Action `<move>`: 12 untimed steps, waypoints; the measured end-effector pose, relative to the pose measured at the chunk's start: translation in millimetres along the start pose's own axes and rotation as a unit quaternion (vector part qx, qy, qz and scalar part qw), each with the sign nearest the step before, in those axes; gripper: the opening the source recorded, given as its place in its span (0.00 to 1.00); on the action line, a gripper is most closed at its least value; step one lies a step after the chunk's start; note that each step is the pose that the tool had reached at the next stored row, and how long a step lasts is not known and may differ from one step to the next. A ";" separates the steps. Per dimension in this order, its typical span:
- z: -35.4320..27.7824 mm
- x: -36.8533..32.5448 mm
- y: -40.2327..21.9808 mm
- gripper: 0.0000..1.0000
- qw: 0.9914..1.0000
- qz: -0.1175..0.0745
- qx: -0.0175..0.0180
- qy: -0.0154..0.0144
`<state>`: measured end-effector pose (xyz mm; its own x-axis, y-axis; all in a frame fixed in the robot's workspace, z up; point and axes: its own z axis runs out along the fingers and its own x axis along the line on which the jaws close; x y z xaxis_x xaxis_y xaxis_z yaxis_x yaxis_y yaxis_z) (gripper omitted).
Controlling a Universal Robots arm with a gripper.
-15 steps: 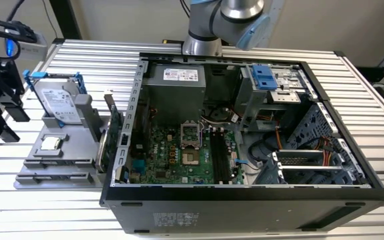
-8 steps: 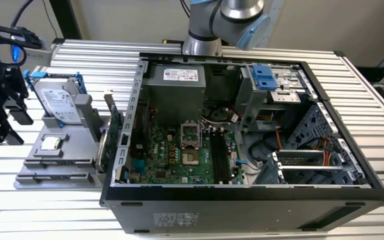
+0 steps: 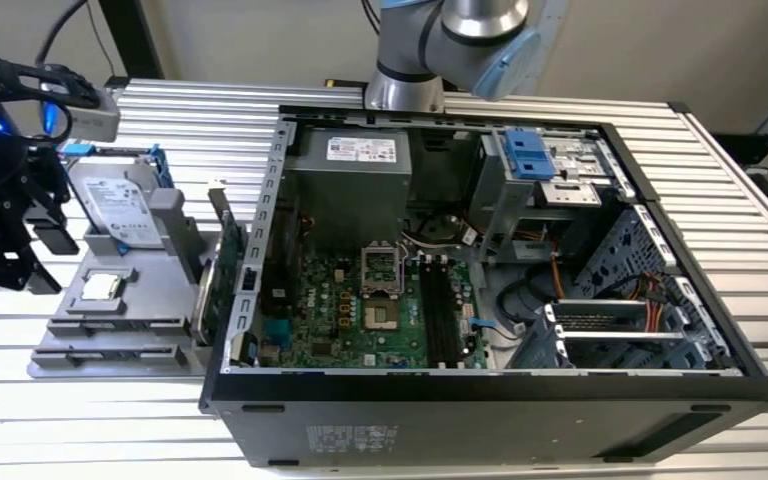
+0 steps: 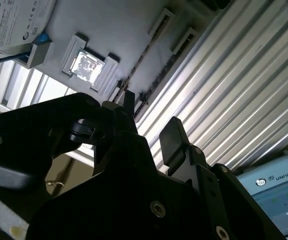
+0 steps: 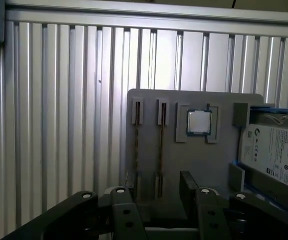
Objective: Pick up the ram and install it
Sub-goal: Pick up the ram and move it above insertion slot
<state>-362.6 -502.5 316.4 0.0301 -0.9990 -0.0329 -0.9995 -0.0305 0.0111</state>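
My gripper point(image 5: 156, 192) is empty, and its two black fingers point(image 5: 188, 182) stand apart with open space between them. Just past the fingertips is the grey fixture plate point(image 5: 183, 165), which lies on the ribbed table point(image 5: 59, 100). The ram point(image 5: 160, 150) stands on edge in the plate's holders as a thin dark strip. Its long axis runs straight away from me, nearly in line with the gap between my fingers, so the fingers would close across its thin faces. I judge that I am above its near end and not yet around it; nothing touches. A second stick point(image 5: 136, 145) stands parallel just beside it, off to one side of the gap.

Farther along the plate the square CPU chip point(image 5: 198, 122) sits in its pocket, and the hard drive point(image 5: 273, 155) lies beside that.

In the exterior view, the open computer case point(image 3: 491, 395) stands to the exterior view's right of the plate. Its black memory slots point(image 3: 444, 315) are on the motherboard, well apart from me.
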 end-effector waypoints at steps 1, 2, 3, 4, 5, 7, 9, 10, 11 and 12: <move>1.4 -0.1 -0.3 1.00 1.000 0.000 0.000 0.000; 2.6 -0.2 -0.4 1.00 1.000 0.000 0.000 0.000; 4.3 -0.1 -0.4 1.00 1.000 0.001 0.000 0.000; 5.6 0.0 -0.5 1.00 1.000 0.003 0.000 0.000; 6.9 0.0 -0.5 1.00 1.000 0.004 0.000 0.001; 10.1 0.2 -0.4 1.00 1.000 0.005 0.000 0.001; 13.7 0.3 -0.1 1.00 1.000 0.006 0.000 0.001; 15.5 0.3 0.2 1.00 1.000 0.007 0.000 0.002; 17.2 0.4 0.3 1.00 1.000 0.008 0.000 0.002; 18.8 0.5 0.3 1.00 1.000 0.009 0.000 0.002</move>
<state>-363.2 -502.4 297.6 0.0118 -0.9995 -0.0285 -0.9999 -0.0122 0.0122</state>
